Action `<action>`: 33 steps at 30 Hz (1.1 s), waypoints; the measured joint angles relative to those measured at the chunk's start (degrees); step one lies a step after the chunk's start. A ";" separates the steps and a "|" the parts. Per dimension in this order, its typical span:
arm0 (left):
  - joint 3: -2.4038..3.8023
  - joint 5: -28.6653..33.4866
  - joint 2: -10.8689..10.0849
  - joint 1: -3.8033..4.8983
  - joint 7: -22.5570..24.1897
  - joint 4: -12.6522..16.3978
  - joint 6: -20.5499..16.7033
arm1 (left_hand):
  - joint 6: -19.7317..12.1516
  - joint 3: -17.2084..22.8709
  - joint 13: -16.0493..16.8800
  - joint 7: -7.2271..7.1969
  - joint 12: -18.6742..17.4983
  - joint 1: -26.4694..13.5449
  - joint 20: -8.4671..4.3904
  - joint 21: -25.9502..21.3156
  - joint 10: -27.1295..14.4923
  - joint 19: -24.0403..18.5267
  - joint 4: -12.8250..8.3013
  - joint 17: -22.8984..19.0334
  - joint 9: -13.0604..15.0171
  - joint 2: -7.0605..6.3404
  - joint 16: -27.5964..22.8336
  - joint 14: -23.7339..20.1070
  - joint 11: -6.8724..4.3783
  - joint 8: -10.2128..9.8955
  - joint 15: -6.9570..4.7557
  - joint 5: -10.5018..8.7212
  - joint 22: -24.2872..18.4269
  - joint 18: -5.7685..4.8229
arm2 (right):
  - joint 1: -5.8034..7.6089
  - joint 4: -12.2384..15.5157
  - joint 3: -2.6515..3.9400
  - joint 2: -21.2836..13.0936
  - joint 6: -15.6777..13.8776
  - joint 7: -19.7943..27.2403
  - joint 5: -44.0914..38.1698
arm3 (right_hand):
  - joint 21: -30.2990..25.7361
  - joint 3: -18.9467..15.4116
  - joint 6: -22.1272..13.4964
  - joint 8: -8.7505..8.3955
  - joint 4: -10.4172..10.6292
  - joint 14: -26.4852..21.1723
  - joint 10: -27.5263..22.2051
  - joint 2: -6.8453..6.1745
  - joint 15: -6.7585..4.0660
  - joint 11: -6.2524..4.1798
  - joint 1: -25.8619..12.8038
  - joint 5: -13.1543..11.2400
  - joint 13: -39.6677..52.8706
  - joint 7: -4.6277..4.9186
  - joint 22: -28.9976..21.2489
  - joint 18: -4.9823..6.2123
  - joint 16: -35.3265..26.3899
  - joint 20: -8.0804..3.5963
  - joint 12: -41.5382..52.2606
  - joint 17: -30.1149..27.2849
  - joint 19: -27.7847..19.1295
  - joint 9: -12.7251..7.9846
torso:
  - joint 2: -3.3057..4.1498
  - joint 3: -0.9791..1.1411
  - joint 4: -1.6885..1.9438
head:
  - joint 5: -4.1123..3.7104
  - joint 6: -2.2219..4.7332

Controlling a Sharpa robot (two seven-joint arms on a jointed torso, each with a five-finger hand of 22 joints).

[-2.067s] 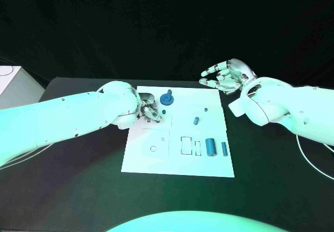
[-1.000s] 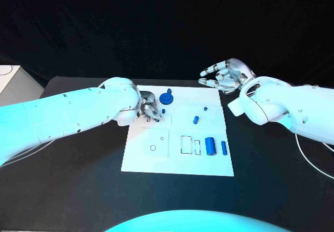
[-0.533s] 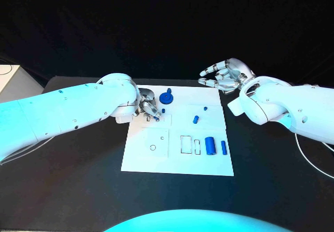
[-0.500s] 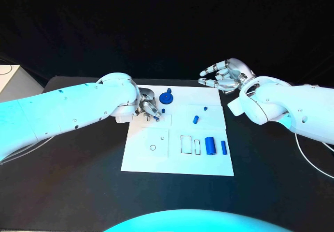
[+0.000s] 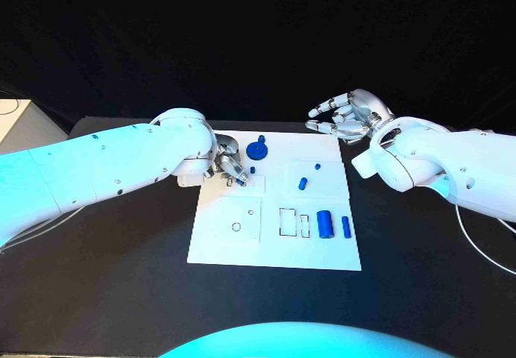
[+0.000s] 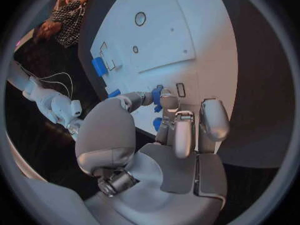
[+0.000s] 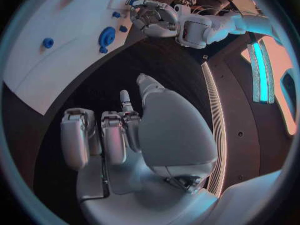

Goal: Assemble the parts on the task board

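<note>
Seven blue parts lie on the task board point(image 5: 226, 246), a flat white rectangular plate in the middle of the black surface point(image 5: 118, 291). We count one round disc with a knob point(image 5: 258, 151) near the board's far edge. One tiny stub point(image 5: 253, 170) lies just on the near side of the disc. One small piece point(image 5: 318, 167) sits towards the board's far right corner. One short slanted peg point(image 5: 303, 184) lies near the board's middle. One thick cylinder point(image 5: 325, 224) and one slim cylinder point(image 5: 346, 227) lie side by side along the board's right side. All seven look smooth and solid.

The board also carries outlined recesses. We see one tall rectangle point(image 5: 287, 222) and one narrow slot point(image 5: 306, 226) just left of the thick cylinder. One ring point(image 5: 236, 228) and one small hole point(image 5: 250, 213) mark the board's left half.

The left robot hand point(image 5: 228, 168) hangs over the board's far left corner with its silver fingers point(image 6: 178, 135) curled in close together. In the left wrist view its fingertips meet the seventh blue part. We cannot tell whether they pinch it or only touch it.

The right robot hand point(image 5: 346, 115) hovers off the board, beyond its far right corner. Its fingers are spread and loosely bent, and it holds nothing. The right wrist view shows its palm point(image 7: 169, 130) bare above the dark surface.
</note>
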 measured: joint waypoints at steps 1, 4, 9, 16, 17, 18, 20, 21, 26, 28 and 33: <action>0.00 -0.02 0.07 0.01 -0.02 -0.08 0.11 | 0.00 0.00 0.00 0.00 0.00 0.00 0.00 0.00 0.00 0.00 0.00 0.00 0.00 0.00 0.00 0.00 0.00 0.01 0.00 0.00 0.00 0.00 | -0.01 0.00 0.00 0.00 0.01 0.00 0.00 | 0.00 0.00 0.00 0.00 0.00 0.00 0.00 0.00 0.00 0.00 0.00 0.00 0.00 0.00 0.00 0.00 0.00 0.00 0.00 0.02 0.00 0.00 | 0.00 0.00 0.00 | 0.00 -0.03; -0.14 -0.04 0.32 0.05 -0.05 -0.28 0.32 | 0.00 0.00 0.00 0.00 0.00 0.00 0.01 0.21 0.01 0.25 0.00 0.00 -0.01 0.00 0.00 0.00 0.00 0.13 0.00 0.00 0.07 0.00 | -0.01 0.00 0.00 0.01 0.06 -0.01 0.00 | 0.00 0.00 0.00 0.00 0.00 0.00 0.00 0.00 0.00 0.00 0.00 0.00 0.01 0.00 0.00 -0.01 0.00 0.00 0.00 0.03 0.00 0.00 | 0.00 -0.02 -0.01 | 0.04 -0.10; -0.41 -0.04 0.83 0.04 -0.09 -0.60 0.44 | 0.00 0.00 0.00 0.00 0.00 0.00 0.01 0.22 0.01 0.41 0.00 0.00 -0.01 0.00 0.00 0.00 0.00 0.24 0.00 -0.01 0.15 0.00 | -0.02 -0.01 0.00 0.05 0.12 -0.02 0.00 | 0.00 0.00 0.00 0.00 0.00 0.00 0.00 0.00 0.00 0.00 0.00 0.00 0.05 0.00 -0.01 0.00 0.00 0.00 0.00 0.03 0.00 0.00 | -0.01 -0.05 -0.02 | 0.04 -0.15; -0.51 -0.04 1.17 0.01 -0.09 -0.74 -0.06 | 0.00 0.00 -0.01 0.00 0.00 0.00 0.00 0.22 0.01 0.41 0.00 0.00 -0.03 0.00 0.00 0.00 0.01 0.24 0.00 -0.03 0.15 0.00 | -0.04 -0.02 0.00 0.11 0.19 -0.03 -0.01 | 0.00 0.00 0.00 0.00 0.00 0.00 0.00 0.00 0.00 0.00 0.00 0.00 0.04 0.00 -0.01 0.00 0.00 0.00 0.00 0.03 0.00 0.00 | -0.01 -0.09 -0.03 | -0.03 -0.10; -0.52 -0.04 1.20 0.00 -0.09 -0.74 -0.22 | 0.01 0.00 -0.01 0.00 0.00 0.00 0.00 0.22 0.01 0.41 0.00 0.00 -0.04 0.00 0.00 0.00 0.01 0.24 0.00 -0.04 0.14 0.00 | -0.04 -0.02 0.00 0.12 0.20 -0.03 -0.01 | 0.00 0.00 0.00 0.00 0.00 0.00 0.00 0.00 0.00 0.00 0.00 0.00 0.04 0.00 -0.01 0.00 0.00 0.00 0.00 0.03 0.00 0.00 | -0.01 -0.09 -0.03 | -0.02 -0.09; -0.52 -0.05 1.22 0.00 -0.09 -0.74 -0.34 | 0.00 0.00 0.00 0.00 0.00 0.00 0.01 0.22 0.01 0.41 0.00 0.00 -0.05 0.00 0.00 0.00 0.01 0.24 0.00 -0.04 0.14 0.00 | -0.05 -0.02 0.00 0.12 0.20 -0.04 -0.02 | 0.00 0.00 0.00 0.00 0.00 0.00 0.00 0.00 0.00 0.00 0.00 0.00 0.04 0.00 -0.01 0.00 0.00 0.00 0.00 0.02 0.00 0.00 | -0.02 -0.09 -0.03 | -0.02 -0.09; -0.53 -0.08 1.23 0.00 -0.09 -0.74 -0.49 | 0.01 0.00 -0.01 0.00 0.00 0.00 0.00 0.22 0.01 0.41 0.00 0.00 -0.05 0.00 0.00 0.00 0.01 0.24 0.00 -0.05 0.14 0.00 | -0.07 -0.03 0.00 0.12 0.22 -0.04 -0.02 | 0.00 0.00 0.00 0.00 0.00 0.00 0.00 0.00 0.00 0.00 0.00 0.00 0.04 0.00 -0.02 0.00 0.00 0.00 0.00 0.02 0.00 0.00 | -0.04 -0.09 -0.03 | -0.02 -0.09; -0.53 -0.10 1.23 0.00 -0.09 -0.74 -0.57 | 0.00 0.00 -0.01 0.00 0.00 0.00 0.01 0.22 0.01 0.41 0.00 0.00 -0.05 0.00 0.00 0.00 0.01 0.24 0.00 -0.05 0.14 0.01 | -0.07 -0.03 0.00 0.12 0.23 -0.04 -0.02 | 0.00 0.00 0.00 0.00 0.00 0.00 0.00 0.00 0.00 0.00 0.00 0.00 0.04 0.00 -0.02 0.00 0.00 0.00 0.00 0.02 0.00 0.00 | -0.04 -0.09 -0.02 | -0.02 -0.11; -0.54 -0.21 1.23 0.00 -0.09 -0.67 -0.70 | 0.01 0.00 -0.01 -0.01 0.00 0.00 0.00 0.22 0.01 0.41 0.00 0.00 -0.04 0.00 0.00 -0.21 0.01 0.24 -0.21 -0.16 0.14 0.00 | -0.09 -0.06 0.00 0.12 0.26 -0.05 -0.02 | 0.00 0.00 0.00 0.00 0.00 0.00 0.00 0.00 0.00 0.00 0.00 0.00 0.04 0.00 -0.02 0.00 0.00 0.00 0.00 0.02 0.00 0.00 | -0.04 -0.07 0.00 | -0.01 -0.24; -0.54 -0.26 1.20 0.00 -0.09 -0.64 -0.71 | 0.01 0.00 -0.01 0.00 0.00 0.00 0.00 0.22 0.00 0.41 0.00 0.00 -0.04 0.00 0.00 -0.22 0.01 0.24 -0.21 -0.16 0.15 0.00 | -0.10 -0.06 0.00 0.12 0.27 -0.06 -0.03 | 0.00 0.00 0.00 0.00 0.00 0.00 0.00 0.00 0.00 0.00 0.00 0.00 0.04 0.00 -0.02 0.00 0.00 0.00 0.00 0.02 0.00 0.00 | -0.04 -0.07 0.02 | -0.01 -0.29; -0.54 -0.36 1.09 -0.01 -0.09 -0.60 -0.69 | 0.01 0.00 -0.01 0.00 0.00 0.00 0.01 0.22 0.00 0.41 0.00 0.00 -0.03 0.00 0.00 -0.22 0.02 0.23 -0.21 -0.17 0.19 0.00 | -0.14 -0.08 0.00 0.12 0.31 -0.06 -0.03 | 0.00 0.00 0.00 0.00 0.00 0.00 0.00 0.00 0.00 0.00 0.00 0.00 0.03 0.00 -0.02 0.00 0.00 0.00 0.00 0.02 0.00 0.00 | -0.04 -0.07 0.03 | 0.05 -0.33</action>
